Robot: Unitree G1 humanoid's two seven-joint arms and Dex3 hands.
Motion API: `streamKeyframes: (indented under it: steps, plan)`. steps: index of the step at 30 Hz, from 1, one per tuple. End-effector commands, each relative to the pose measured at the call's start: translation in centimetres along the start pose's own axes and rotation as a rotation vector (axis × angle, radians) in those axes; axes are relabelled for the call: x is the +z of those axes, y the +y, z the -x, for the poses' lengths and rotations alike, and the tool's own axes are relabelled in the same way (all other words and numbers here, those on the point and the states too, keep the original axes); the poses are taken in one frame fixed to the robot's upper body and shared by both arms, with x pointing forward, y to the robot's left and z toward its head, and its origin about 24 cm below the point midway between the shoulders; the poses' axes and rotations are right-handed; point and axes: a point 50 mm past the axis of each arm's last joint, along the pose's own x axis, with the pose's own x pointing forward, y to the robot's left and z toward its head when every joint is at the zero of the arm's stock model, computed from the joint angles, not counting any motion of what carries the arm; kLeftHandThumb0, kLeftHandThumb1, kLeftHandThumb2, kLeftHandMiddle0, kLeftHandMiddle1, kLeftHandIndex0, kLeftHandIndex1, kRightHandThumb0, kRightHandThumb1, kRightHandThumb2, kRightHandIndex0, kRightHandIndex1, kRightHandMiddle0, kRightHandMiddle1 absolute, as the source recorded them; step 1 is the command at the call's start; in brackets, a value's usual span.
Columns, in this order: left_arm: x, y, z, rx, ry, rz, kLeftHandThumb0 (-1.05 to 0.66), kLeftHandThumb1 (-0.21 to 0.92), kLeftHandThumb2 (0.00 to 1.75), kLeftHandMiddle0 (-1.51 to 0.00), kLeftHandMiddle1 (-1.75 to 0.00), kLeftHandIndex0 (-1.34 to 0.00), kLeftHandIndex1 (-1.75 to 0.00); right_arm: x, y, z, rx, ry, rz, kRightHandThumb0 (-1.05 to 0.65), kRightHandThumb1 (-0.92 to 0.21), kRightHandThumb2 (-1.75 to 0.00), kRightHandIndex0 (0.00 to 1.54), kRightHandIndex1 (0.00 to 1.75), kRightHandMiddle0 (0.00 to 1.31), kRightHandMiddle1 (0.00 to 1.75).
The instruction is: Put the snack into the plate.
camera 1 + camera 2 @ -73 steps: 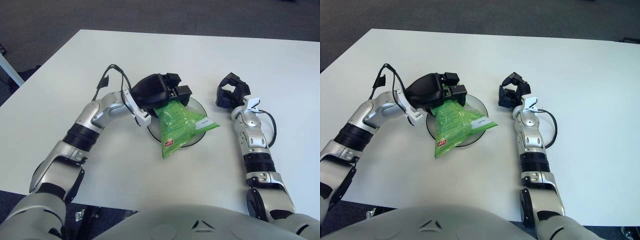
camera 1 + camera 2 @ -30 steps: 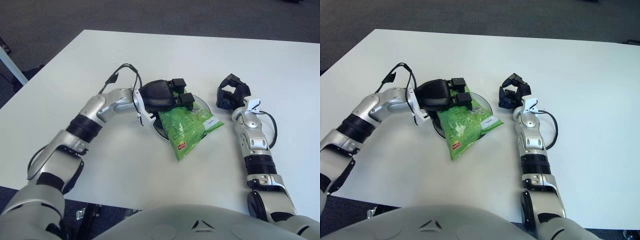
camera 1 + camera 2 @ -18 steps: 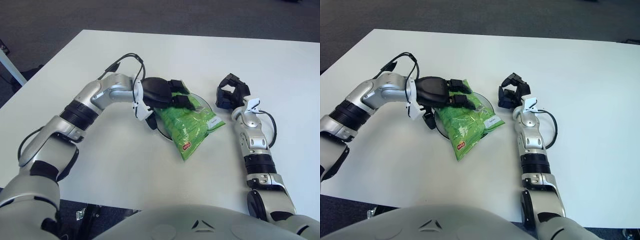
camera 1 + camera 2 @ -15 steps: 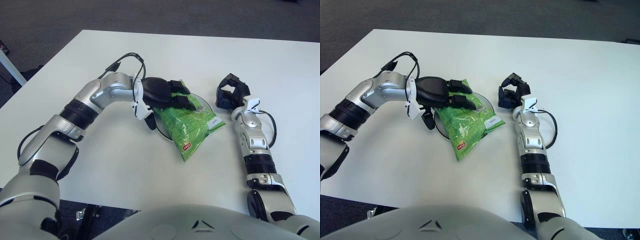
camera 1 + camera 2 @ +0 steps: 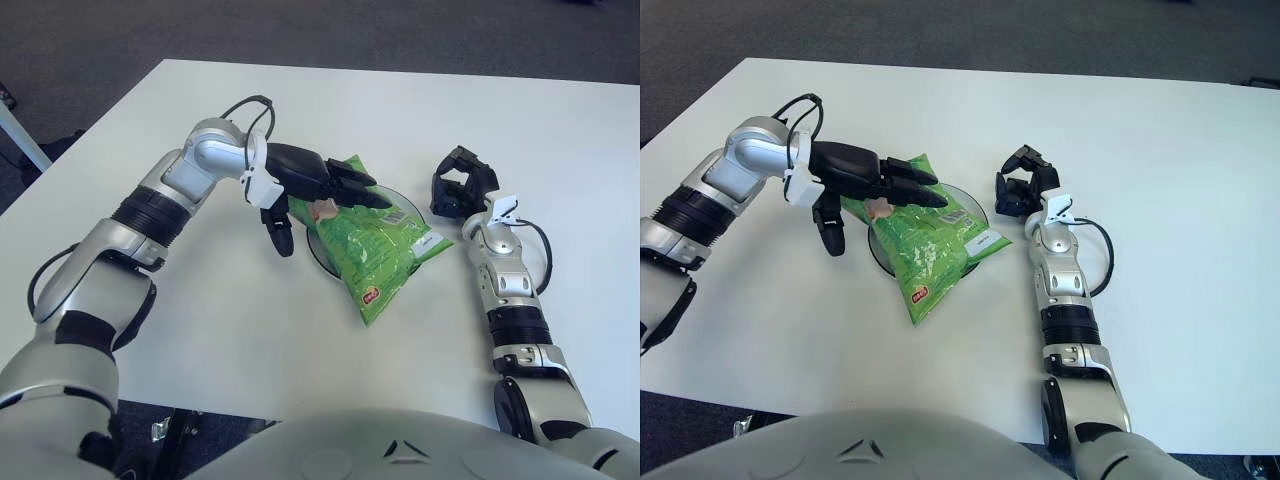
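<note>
1. The left hand point(image 5: 305, 185) sits above the far-left end of the snack bag, its black fingers point(image 5: 352, 178) stretched out and spread, gripping nothing; the thumb hangs down toward the tabletop on the left of the plate.
2. Two fingers reach over the top end of the snack point(image 5: 372, 238), just above or barely brushing the wrapper; I cannot tell which.
3. The snack, a green packet with a white label and a small red mark near its lower end, lies slanted across the plate point(image 5: 318, 248), covering most of it.
4. The packet's near end hangs past the plate's rim toward the near edge of the tabletop point(image 5: 250, 330), and its right corner pokes over the rim toward the right hand.
5. The plate is a round, dark-rimmed dish, roughly midway between the left and right edges of the white tabletop.
6. The right hand point(image 5: 457, 187) rests on the tabletop just to the right of the plate, fingers curled inward around nothing, forearm running back toward the near edge.
</note>
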Motion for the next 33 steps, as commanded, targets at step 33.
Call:
streamKeyframes:
  steps: [33]
  plan:
    - [-0.4, 1.8, 7.2, 0.488, 0.058, 0.2, -1.04, 0.91, 0.23, 0.0, 0.0, 0.0, 0.0, -3.9, -0.2, 2.0, 0.007, 0.192, -0.012, -0.5, -0.28, -1.37, 1.3, 1.75, 0.65, 1.75]
